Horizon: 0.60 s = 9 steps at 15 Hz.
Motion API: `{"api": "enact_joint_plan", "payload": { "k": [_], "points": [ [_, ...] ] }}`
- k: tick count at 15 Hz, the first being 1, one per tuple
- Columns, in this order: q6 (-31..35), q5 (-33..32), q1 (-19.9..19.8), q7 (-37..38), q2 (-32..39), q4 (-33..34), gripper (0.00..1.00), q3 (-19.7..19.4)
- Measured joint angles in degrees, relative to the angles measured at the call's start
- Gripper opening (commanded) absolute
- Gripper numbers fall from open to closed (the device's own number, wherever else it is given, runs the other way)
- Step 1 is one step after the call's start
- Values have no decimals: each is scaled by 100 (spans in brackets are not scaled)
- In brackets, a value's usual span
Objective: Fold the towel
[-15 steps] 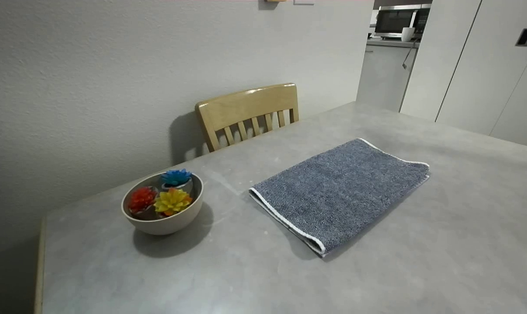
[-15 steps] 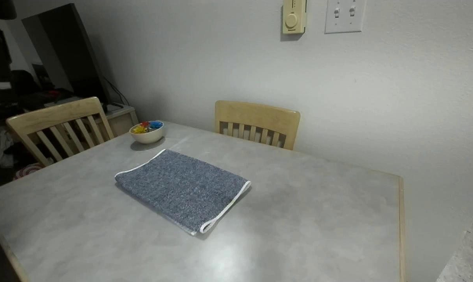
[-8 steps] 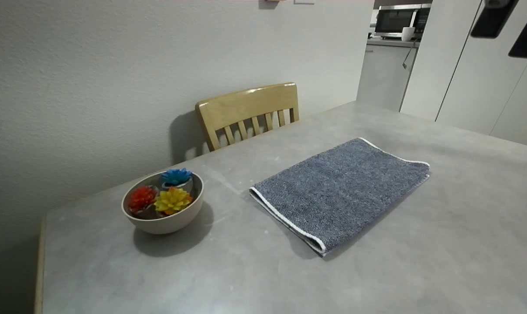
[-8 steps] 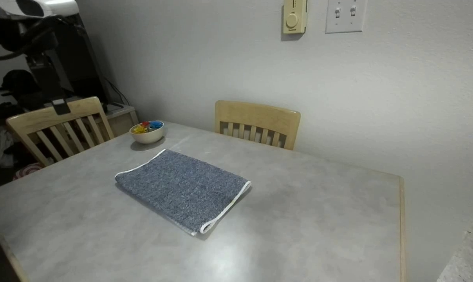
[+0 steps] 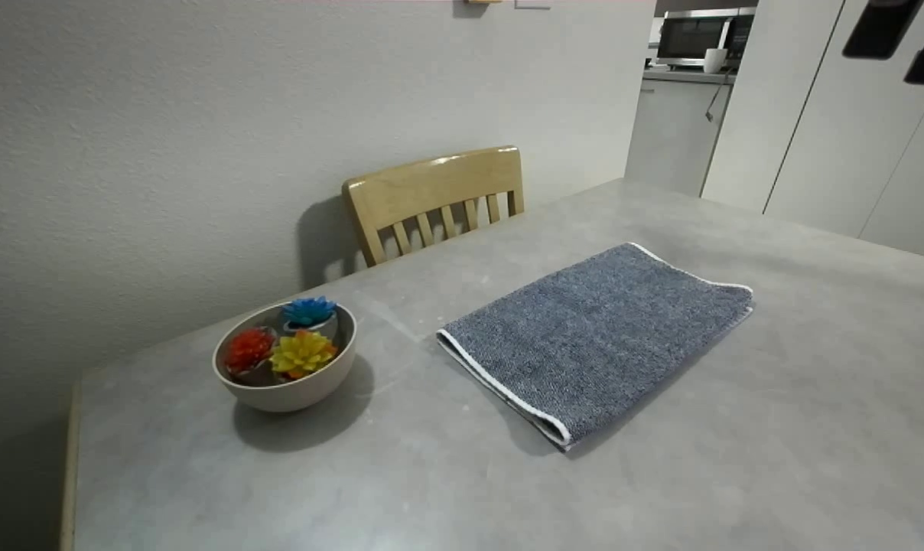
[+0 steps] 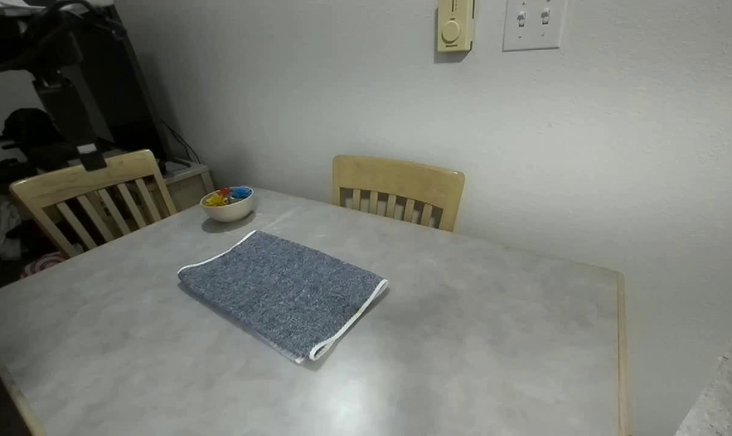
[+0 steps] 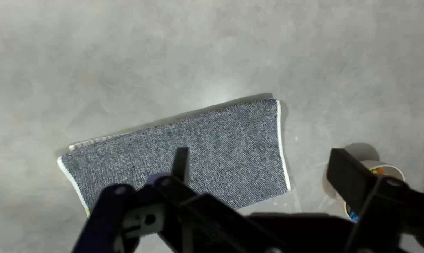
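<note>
The gripper hangs above the table with its fingers spread wide apart, and in both exterior views they stand high and well away from the towel. The towel lies on the table below the gripper, blue-grey, with white trim along both short ends. From the wrist, its long axis runs nearly along the line from one finger to the other (a little askew, the end by the bowl sitting higher in that view). One finger stands in front of the towel's middle, and the gripper's dark body covers much of the lower long side. The other finger stands past a trimmed end, in front of the bowl, hiding part of it. That short end points toward the bowl, the two apart; the opposite end points away from it. The towel is doubled: a second layer shows beneath, its pale edge peeking out along the upper long side near the corner farthest from the bowl. Inside the bowl sit red, yellow and blue plants. In an exterior view, a fingertip overlaps the back of a chair.
</note>
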Motion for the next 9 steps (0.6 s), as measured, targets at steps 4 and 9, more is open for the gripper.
{"api": "enact_joint_plan", "payload": {
  "k": [4,9],
  "points": [
    [-487,-1219,1,576,285,425,100,507],
    [-790,-2678,43,1463,1272,1163,100,1163]
  ]
}}
